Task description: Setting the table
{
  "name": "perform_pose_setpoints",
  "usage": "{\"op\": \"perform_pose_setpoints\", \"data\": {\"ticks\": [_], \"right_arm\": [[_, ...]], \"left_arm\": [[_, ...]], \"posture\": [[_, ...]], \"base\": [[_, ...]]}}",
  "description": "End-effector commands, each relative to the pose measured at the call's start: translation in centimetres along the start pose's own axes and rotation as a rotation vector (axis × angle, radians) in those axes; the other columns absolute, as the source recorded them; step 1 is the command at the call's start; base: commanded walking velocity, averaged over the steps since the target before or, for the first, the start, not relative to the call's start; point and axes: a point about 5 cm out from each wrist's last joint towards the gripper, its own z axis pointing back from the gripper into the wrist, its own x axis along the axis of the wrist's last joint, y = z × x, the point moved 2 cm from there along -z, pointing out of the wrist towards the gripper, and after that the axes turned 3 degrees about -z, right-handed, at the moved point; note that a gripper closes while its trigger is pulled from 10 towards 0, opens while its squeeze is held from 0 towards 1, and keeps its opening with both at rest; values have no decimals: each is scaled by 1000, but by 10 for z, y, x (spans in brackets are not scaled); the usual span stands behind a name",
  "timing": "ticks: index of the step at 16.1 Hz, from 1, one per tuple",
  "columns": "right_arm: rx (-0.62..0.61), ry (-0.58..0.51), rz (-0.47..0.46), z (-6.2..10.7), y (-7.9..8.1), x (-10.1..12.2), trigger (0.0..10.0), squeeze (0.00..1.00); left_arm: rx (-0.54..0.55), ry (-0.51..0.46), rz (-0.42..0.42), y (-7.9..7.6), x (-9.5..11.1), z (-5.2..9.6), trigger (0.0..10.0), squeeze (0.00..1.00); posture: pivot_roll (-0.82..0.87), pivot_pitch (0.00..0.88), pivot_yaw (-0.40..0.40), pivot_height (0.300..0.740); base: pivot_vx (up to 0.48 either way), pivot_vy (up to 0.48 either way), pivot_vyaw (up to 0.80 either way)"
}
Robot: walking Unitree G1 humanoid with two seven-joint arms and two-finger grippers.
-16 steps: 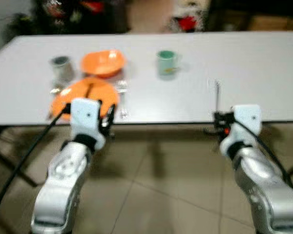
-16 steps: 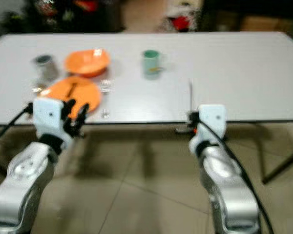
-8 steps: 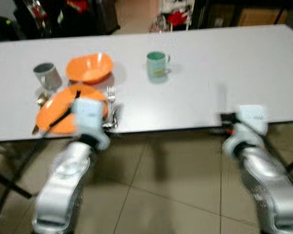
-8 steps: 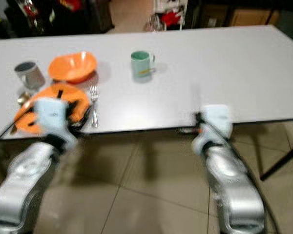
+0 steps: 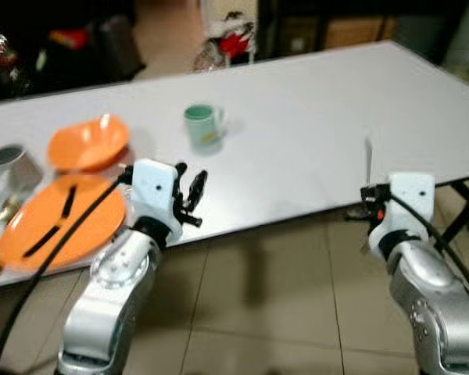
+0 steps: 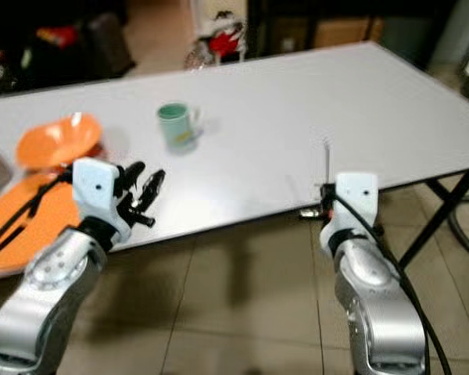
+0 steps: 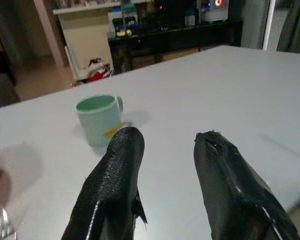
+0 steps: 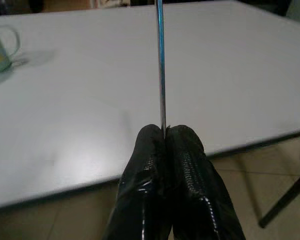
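Knife (image 8: pixel 160 65) stands pinched in the right gripper (image 8: pixel 165 134) at lower right; left gripper (image 7: pixel 165 145) spread wide near the table (image 5: pixel 313 117) edge.

Silver arms, ribbed black fingers (image 7: pixel 115 185)

Thin silver metal knife (image 8: pixel 160 65) pinched upright in right gripper (image 8: pixel 165 137), over white table's (image 5: pixel 313 125) near edge.

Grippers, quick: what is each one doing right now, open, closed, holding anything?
Left gripper: open, holding nothing, above the table's near edge.
Right gripper: shut on a thin metal utensil pointing over the table.
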Motion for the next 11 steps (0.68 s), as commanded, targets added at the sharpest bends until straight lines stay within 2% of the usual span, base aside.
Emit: {"op": "perform_pose_setpoints", "data": {"ticks": [1,4,8,11], "right_arm": [[35,-15,-8,1,9,5,10000,0],[23,-20,30,-3,5,9,10000,0],[47,-32,62,-9,6,14,10000,0],[172,-53,68,-14,18,22,10000,0]], "left_arm": [[23,11,-7,8,-2,2,10000,0],[-5,12,-3,3,-3,3,10000,0],[2,14,-6,6,-4,5,10000,0],[49,28,-7,16,-6,10,10000,0]], "posture": [[-116,60,69,740],[-116,49,74,740],[-109,41,67,740],[-96,36,57,740]], "base": [[319,0,-800],[321,0,0],[323,0,0],[188,0,0]]}}
